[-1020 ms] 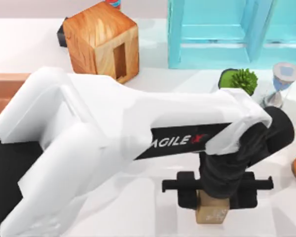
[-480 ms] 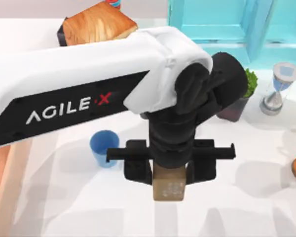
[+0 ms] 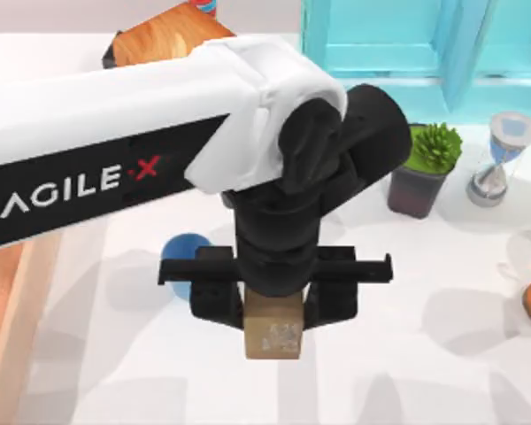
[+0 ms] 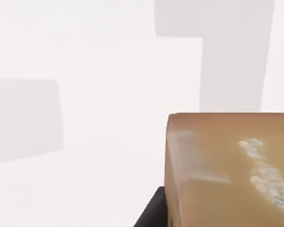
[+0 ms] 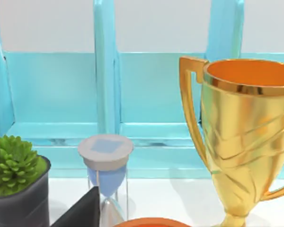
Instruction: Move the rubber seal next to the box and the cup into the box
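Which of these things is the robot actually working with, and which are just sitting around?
Part of the job:
- rubber seal, held in the left gripper
- cup, on the table beside the gripper
- box, at the table's left edge

Just lying about:
- wood-grain cube
- turquoise shelf
- potted plant
- hourglass
- gold trophy

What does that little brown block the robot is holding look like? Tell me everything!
The rubber seal is a small tan-brown boxy block with smooth, plain sides and rounded edges. One face carries faint white speckled markings, close up in the left wrist view. It sits clamped in the left claw, whose black fingers press its two sides, held above the white table.
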Motion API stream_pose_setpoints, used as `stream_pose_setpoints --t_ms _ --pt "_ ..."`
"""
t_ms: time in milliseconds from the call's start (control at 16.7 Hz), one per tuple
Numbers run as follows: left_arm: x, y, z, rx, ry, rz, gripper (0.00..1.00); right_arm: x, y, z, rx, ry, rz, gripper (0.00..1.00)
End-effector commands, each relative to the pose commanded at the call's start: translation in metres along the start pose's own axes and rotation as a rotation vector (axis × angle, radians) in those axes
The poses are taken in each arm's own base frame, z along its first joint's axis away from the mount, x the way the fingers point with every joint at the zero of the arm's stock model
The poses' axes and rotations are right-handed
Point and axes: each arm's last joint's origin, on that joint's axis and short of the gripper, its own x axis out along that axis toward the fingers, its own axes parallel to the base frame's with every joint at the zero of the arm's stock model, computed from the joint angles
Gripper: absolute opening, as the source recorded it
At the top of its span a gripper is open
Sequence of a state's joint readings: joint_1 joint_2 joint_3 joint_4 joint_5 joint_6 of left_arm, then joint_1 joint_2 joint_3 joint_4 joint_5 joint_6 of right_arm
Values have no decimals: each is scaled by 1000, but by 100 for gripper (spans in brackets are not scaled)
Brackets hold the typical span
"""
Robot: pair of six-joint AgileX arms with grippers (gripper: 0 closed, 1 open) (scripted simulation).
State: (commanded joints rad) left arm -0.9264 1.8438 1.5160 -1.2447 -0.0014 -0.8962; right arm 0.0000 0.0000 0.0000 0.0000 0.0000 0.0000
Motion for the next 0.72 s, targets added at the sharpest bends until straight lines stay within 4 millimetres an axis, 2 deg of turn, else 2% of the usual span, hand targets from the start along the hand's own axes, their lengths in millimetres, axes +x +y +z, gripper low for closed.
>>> stream_pose_setpoints --t_ms 120,300,480,600,720 --pt "-4 18 3 -1 1 2 0 0 0 0 0 0 0 100" --pt "-9 60 7 0 10 10 0 0 0 0 0 0 0 100" --pt "-21 97 1 -1 -13 -12 0 0 0 0 0 0 0 100" --pt "-21 127 -4 0 -11 -7 0 0 0 0 0 0 0 100" --pt "-20 148 -11 0 -3 -1 0 0 0 0 0 0 0 100"
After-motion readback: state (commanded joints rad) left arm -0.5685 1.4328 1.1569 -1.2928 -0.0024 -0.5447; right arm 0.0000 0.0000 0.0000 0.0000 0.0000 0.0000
